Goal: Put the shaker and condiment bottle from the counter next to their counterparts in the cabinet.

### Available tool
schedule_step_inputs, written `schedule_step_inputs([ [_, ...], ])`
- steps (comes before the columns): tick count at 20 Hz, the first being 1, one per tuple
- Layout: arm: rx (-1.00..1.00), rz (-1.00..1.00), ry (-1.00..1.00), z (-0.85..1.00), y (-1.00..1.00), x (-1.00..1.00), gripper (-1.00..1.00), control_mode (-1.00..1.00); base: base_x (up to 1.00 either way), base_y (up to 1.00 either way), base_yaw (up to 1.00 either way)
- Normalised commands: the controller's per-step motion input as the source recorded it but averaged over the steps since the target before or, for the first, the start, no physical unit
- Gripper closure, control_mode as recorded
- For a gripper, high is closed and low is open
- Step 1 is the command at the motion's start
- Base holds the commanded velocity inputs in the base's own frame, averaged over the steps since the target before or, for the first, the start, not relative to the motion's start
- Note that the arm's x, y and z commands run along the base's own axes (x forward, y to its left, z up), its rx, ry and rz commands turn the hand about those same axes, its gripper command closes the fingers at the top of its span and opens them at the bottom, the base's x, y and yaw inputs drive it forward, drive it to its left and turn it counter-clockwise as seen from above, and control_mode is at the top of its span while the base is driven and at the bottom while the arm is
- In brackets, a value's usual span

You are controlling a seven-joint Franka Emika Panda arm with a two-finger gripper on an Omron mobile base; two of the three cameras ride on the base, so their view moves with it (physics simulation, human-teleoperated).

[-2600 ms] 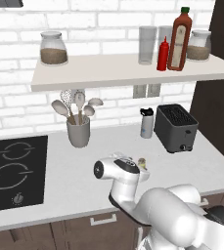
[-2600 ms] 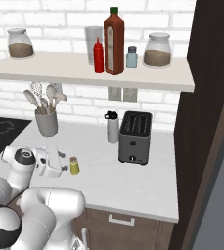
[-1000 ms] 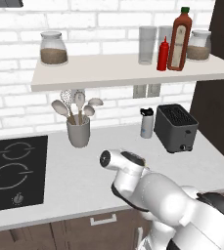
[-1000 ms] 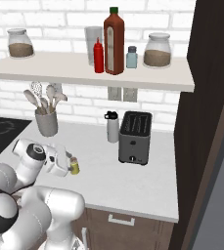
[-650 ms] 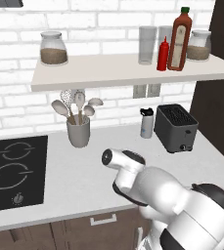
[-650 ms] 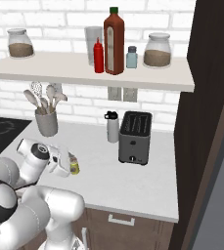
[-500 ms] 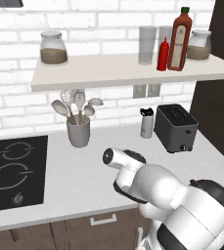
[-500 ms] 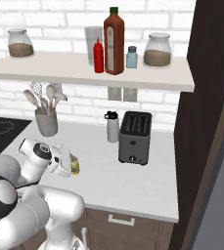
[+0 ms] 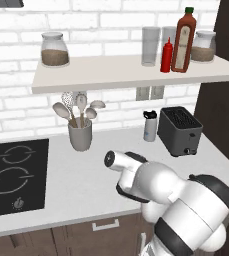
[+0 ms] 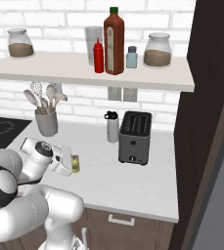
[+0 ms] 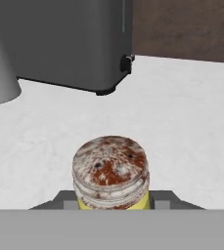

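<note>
The shaker point(image 10: 76, 163), small and yellow-olive with a speckled tan cap point(image 11: 110, 168), stands upright on the counter point(image 10: 133, 180) in front of the toaster. My gripper point(image 10: 72, 164) reaches it from the left and is shut on its body, with a dark fingertip showing on each side below the cap in the hand view. The red condiment bottle point(image 9: 166, 55) point(image 10: 99, 56) stands on the cabinet shelf point(image 9: 126, 75) point(image 10: 84, 71), right beside the tall dark-red sauce bottle point(image 9: 184, 34) point(image 10: 114, 35). Glass jars of brown contents point(image 10: 157, 50) point(image 10: 20, 43) stand at both ends of the shelf.
A dark toaster point(image 9: 180, 131) point(image 10: 135, 136) point(image 11: 64, 39) and a white flask point(image 9: 150, 126) point(image 10: 112, 127) stand just beyond the shaker. A grey utensil holder point(image 9: 80, 134) point(image 10: 46, 122) sits at the back. The black cooktop point(image 9: 13, 167) lies left. A clear glass point(image 9: 150, 46) and a small blue shaker point(image 10: 131, 57) share the shelf.
The hand slid forward to the shaker, and the jaws, open a second ago, have closed on it. The shaker stays where it stood.
</note>
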Motion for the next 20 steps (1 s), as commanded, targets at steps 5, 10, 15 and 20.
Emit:
schedule_step_inputs([
  [5,0.0,0.05,-0.2,0.29,-0.04,-0.1,1.0,-1.0,0.0,0.0,0.0],
  [10,0.0,0.11,-0.08,0.34,-0.27,-0.32,1.0,-1.0,0.0,0.0,0.0],
  [15,0.0,0.1,0.0,0.5,-0.26,-0.13,1.0,-1.0,0.0,0.0,0.0],
  [20,0.0,0.15,0.0,0.6,-0.31,-0.03,1.0,-1.0,0.0,0.0,0.0],
])
